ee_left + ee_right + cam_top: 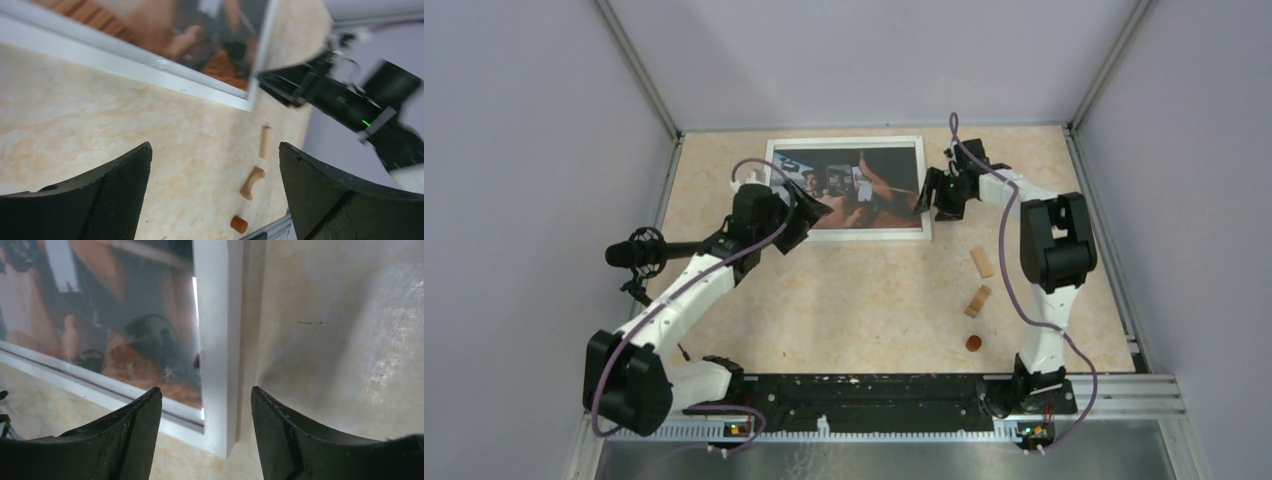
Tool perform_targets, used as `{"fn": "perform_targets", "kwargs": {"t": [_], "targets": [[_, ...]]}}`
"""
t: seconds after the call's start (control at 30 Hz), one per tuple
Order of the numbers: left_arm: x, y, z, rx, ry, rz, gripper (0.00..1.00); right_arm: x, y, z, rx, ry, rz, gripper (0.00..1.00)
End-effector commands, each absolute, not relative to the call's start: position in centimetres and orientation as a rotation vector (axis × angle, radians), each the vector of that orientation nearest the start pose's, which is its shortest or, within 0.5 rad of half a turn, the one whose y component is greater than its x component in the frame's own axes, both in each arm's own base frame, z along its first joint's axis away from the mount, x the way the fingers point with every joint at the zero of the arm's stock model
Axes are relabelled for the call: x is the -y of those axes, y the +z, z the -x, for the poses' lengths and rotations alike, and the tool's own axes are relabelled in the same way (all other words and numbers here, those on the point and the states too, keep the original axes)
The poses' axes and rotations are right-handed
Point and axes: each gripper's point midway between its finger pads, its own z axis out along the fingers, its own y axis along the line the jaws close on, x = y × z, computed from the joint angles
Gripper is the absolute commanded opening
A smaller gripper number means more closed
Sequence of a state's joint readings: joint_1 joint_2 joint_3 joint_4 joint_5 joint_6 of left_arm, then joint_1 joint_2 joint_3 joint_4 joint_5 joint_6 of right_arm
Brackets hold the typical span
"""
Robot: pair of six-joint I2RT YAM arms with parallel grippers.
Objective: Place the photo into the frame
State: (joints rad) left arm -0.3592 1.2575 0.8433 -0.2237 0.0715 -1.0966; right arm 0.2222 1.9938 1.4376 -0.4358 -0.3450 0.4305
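The photo [849, 185], a dark scene with brown tones, lies flat and face up at the back middle of the table. A thin white frame [844, 236] runs round it. My left gripper [809, 215] hovers over the photo's near left corner, open wide, holding nothing. My right gripper [929, 200] is open at the near right corner. In the right wrist view its jaws straddle the frame's right slat [217, 340] without touching it, and the glossy photo [125, 315] lies to the left.
Two small wooden blocks [981, 262] [977, 300] and a red-brown cylinder [973, 343] lie on the table right of centre, near the right arm. Grey enclosure walls with metal rails [639, 70] close in the table on three sides.
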Motion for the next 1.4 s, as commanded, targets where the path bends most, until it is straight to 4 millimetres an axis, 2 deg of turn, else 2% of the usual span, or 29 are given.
{"fn": "perform_targets", "kwargs": {"t": [0.0, 0.07, 0.13, 0.2, 0.33, 0.37, 0.57, 0.9, 0.93, 1.03, 1.17, 1.37], "targets": [[20.2, 27.5, -32.5, -1.934, -1.016, 0.255, 0.98, -17.5, 4.8, -46.1, -2.565, 0.664, -0.08, 0.64], [20.3, 30.9, -31.3, -1.824, -1.031, 0.102, 0.99, -17.4, 4.6, -47.1, -2.539, 0.649, -0.081, 0.63], [20.2, 33.4, -29.9, -1.733, -1.029, -0.017, 0.99, -17.4, 4.2, -47.9, -2.509, 0.642, -0.092, 0.6], [19.9, 34.9, -28.4, -1.668, -1.013, -0.109, 0.99, -17.8, 3.9, -48.4, -2.494, 0.638, -0.097, 0.47], [18.9, 37.5, -26.3, -1.55, -0.935, -0.237, 0.99, -20.0, 3.3, -48.8, -2.468, 0.632, -0.059, 0.43], [18.6, 37.9, -25.9, -1.534, -0.914, -0.249, 0.99, -21.2, 3.3, -48.8, -2.46, 0.634, -0.034, 0.43], [17.3, 39.4, -24.4, -1.463, -0.84, -0.29, 0.99, -27.1, 2.9, -48.8, -2.449, 0.621, 0.009, 0.31], [16.8, 40.4, -23.6, -1.44, -0.803, -0.326, 0.99, -37.5, 2.3, -49.4, -2.445, 0.714, -0.013, 0.23], [16.8, 40.4, -23.6, -1.438, -0.8, -0.328, 0.99, -38.3, 1.6, -49.2, -2.456, 0.728, -0.019, 0.23], [16.6, 40.6, -23.5, -1.432, -0.793, -0.326, 0.99, -40.8, 1.1, -48.8, -2.458, 0.758, -0.041, 0.23], [16.6, 40.8, -23.4, -1.426, -0.792, -0.324, 0.99, -42.1, 0.4, -48.4, -2.484, 0.736, -0.124, 0.2], [16.6, 40.5, -23.6, -1.433, -0.796, -0.315, 0.99, -41.7, -0.1, -47.2, -2.492, 0.722, -0.297, 0.2]]}}
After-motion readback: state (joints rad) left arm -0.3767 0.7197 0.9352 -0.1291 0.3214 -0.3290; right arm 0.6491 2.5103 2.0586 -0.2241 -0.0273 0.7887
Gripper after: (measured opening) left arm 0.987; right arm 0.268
